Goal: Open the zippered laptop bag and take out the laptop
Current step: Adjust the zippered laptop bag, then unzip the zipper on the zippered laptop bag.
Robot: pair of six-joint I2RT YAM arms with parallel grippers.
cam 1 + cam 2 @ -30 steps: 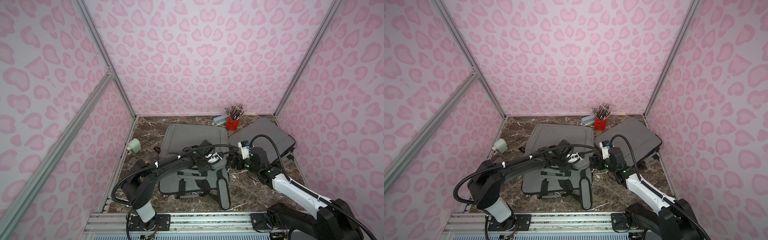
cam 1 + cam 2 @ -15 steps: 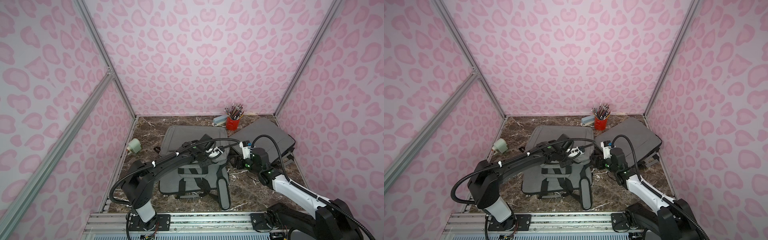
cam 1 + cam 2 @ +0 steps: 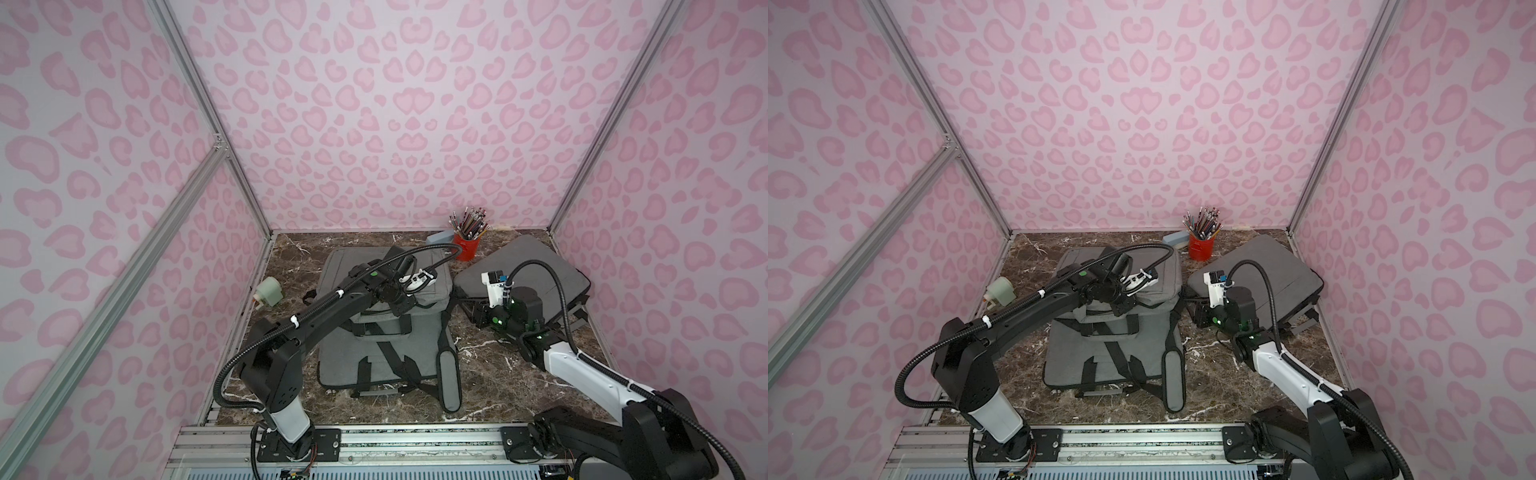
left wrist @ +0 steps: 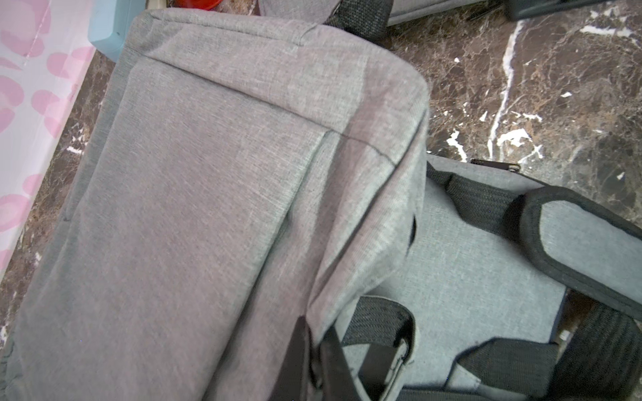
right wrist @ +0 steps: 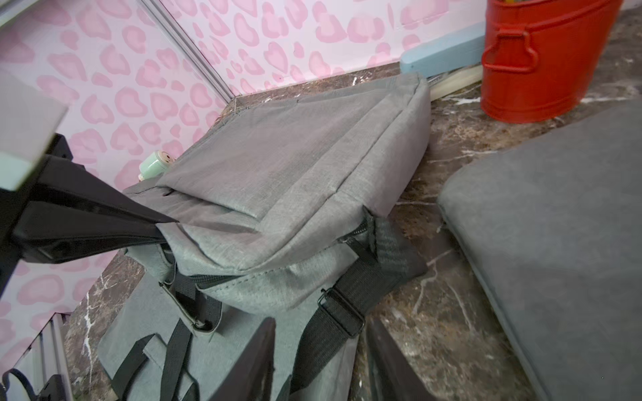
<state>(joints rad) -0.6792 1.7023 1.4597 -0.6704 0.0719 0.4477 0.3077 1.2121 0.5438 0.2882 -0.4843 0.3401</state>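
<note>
The grey laptop bag (image 3: 382, 345) (image 3: 1113, 349), a backpack with black straps, lies on the marble floor in both top views. My left gripper (image 3: 411, 297) (image 3: 1133, 297) (image 4: 312, 335) is shut on a fold of the bag's upper flap fabric (image 5: 208, 229) and holds that edge raised. A dark zipper line (image 5: 215, 279) shows under the raised flap. My right gripper (image 3: 473, 311) (image 3: 1198, 316) (image 5: 319, 347) sits low at the bag's right edge, jaws apart, with a black shoulder strap (image 5: 333, 312) beyond its fingertips (image 5: 257, 350). The laptop is hidden.
A dark grey padded sleeve (image 3: 536, 270) (image 5: 556, 243) lies right of the bag, behind my right arm. A red pencil cup (image 3: 467, 247) and a light blue box (image 3: 438, 237) stand at the back wall. A pale green object (image 3: 270, 291) sits at the left wall.
My left gripper closed on the flap fabric and carried it up and toward the back. My right gripper's jaws narrowed near the strap at the bag's right edge.
</note>
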